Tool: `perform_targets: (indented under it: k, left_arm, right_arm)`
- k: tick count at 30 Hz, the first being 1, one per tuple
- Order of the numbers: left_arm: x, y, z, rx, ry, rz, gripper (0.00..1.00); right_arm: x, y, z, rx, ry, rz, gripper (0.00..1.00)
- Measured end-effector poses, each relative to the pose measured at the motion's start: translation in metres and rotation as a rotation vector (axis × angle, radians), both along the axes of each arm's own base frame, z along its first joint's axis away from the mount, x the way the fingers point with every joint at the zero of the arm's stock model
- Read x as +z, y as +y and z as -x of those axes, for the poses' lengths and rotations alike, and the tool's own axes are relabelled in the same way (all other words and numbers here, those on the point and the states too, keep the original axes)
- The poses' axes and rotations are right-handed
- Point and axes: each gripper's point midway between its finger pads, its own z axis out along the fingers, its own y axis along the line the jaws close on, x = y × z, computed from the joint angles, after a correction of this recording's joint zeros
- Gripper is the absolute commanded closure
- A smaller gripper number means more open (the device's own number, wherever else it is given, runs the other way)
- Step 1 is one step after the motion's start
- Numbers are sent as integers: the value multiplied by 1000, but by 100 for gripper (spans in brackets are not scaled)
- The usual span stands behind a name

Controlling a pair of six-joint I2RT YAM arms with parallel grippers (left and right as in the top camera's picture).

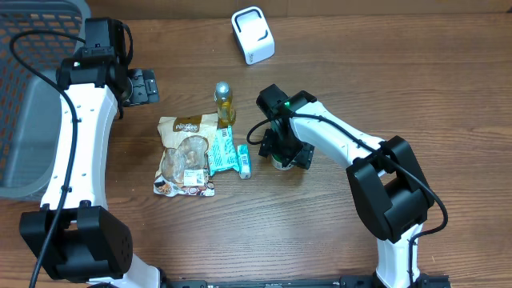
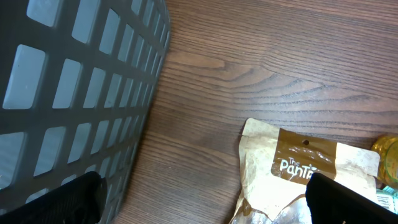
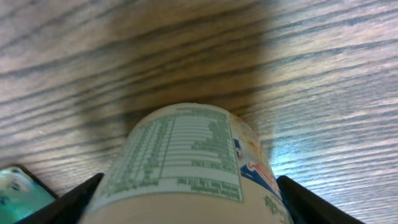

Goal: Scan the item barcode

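A white cylindrical container with a green nutrition panel fills the space between my right gripper's fingers. One black finger presses its left side and another its right side, so the gripper is shut on it. From overhead the right gripper hangs over that container at the table's middle. The white scanner stands at the back. My left gripper hovers open near the basket, holding nothing. In the left wrist view the left gripper is wide apart over bare wood.
A grey mesh basket sits at the left edge and also fills the upper left of the left wrist view as the basket. A brown snack bag, a teal packet and a yellow bottle lie left of the right gripper.
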Motion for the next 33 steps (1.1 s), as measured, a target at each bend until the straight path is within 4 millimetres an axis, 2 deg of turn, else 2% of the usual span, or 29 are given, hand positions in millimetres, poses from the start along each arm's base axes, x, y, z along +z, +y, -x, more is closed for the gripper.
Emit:
perform_targets:
  k: [3,14,20,25,33]
  left_arm:
    - [0,0,0,0,0,0,0]
    - [0,0,0,0,0,0,0]
    - [0,0,0,0,0,0,0]
    - [0,0,0,0,0,0,0]
    - [0,0,0,0,0,0,0]
  right_arm:
    - [1,-4,5,1,24,15,17]
    - [8,0,0,0,11,7,19]
    - [8,1,-1,1,6,4,25]
    - [8,1,-2,1,1,2,26]
    - [8,1,-2,2,-1,3,24]
